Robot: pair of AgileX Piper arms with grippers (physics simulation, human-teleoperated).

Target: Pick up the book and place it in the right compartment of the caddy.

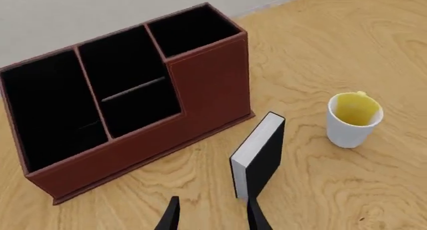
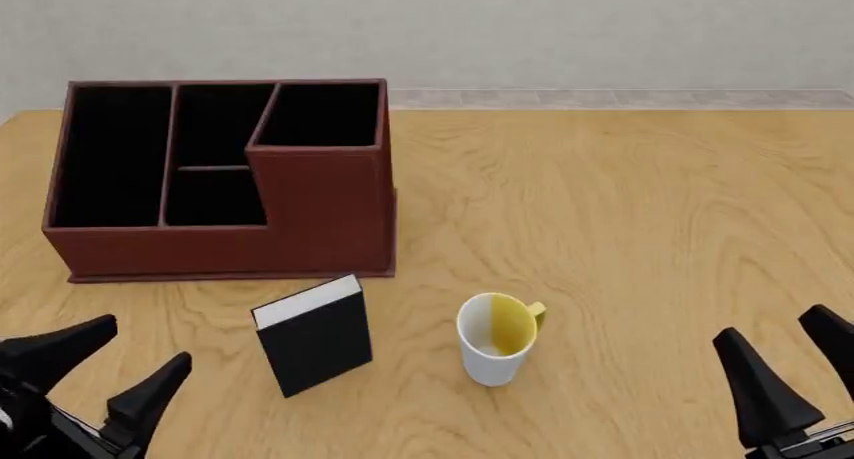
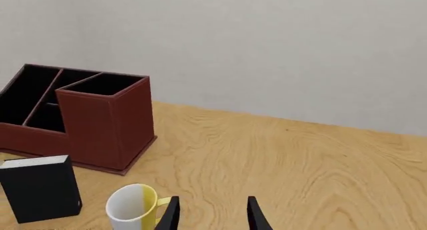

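The black book point(image 2: 315, 335) stands upright on the table with its white page edges on top, just in front of the caddy point(image 2: 220, 234); it also shows in both wrist views point(image 1: 259, 154) point(image 3: 41, 188). The caddy's right compartment point(image 2: 318, 115) is the black-lined opening of the taller block point(image 1: 193, 29) point(image 3: 101, 84). My left gripper point(image 2: 110, 369) is open at the near left, to the left of the book and apart from it; its fingertips point(image 1: 172, 215) frame the book's near bottom corner. My right gripper point(image 2: 790, 357) is open at the near right, holding nothing.
A white mug point(image 2: 497, 337) with a yellow inside stands just right of the book point(image 1: 352, 119) point(image 3: 133, 208). The wooden table point(image 2: 627, 219) runs back to a pale wall. The caddy's long left compartment point(image 2: 110, 157) and two small middle ones sit lower.
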